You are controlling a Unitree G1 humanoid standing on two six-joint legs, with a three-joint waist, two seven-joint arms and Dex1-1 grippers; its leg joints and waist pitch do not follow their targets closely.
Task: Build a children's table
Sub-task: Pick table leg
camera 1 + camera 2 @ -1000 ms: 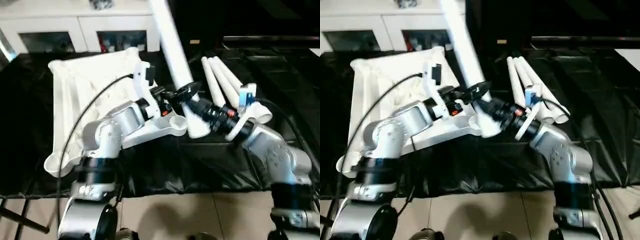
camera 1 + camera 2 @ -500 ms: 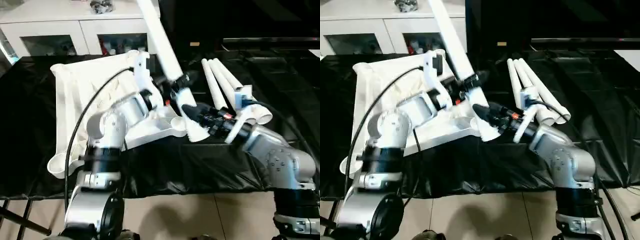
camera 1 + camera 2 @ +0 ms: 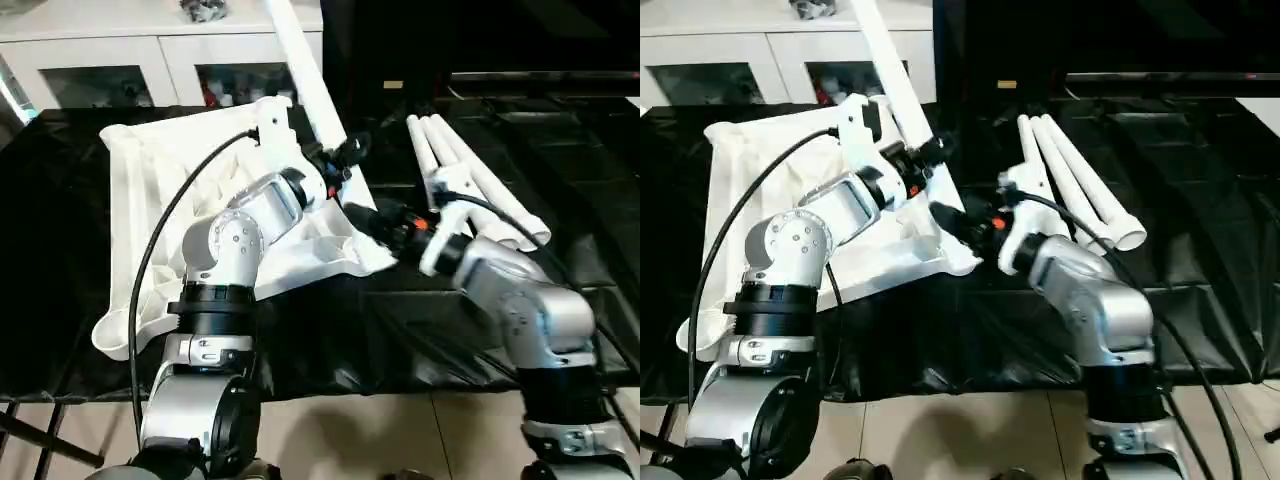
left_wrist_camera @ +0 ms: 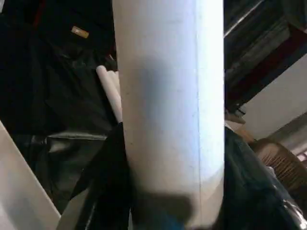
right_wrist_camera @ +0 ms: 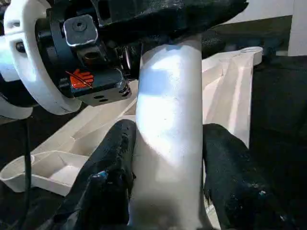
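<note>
Between the black fingers of both grippers, left gripper (image 3: 338, 158) above, right gripper (image 3: 372, 222) below, each part-closed around one tube leg (image 3: 305, 70) slanting over the tabletop (image 3: 150, 165) corner socket just beneath: regripping step, the leg still held in the air and not yet being seated.

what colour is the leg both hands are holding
White; the table leg shows best in the right wrist view.
</note>
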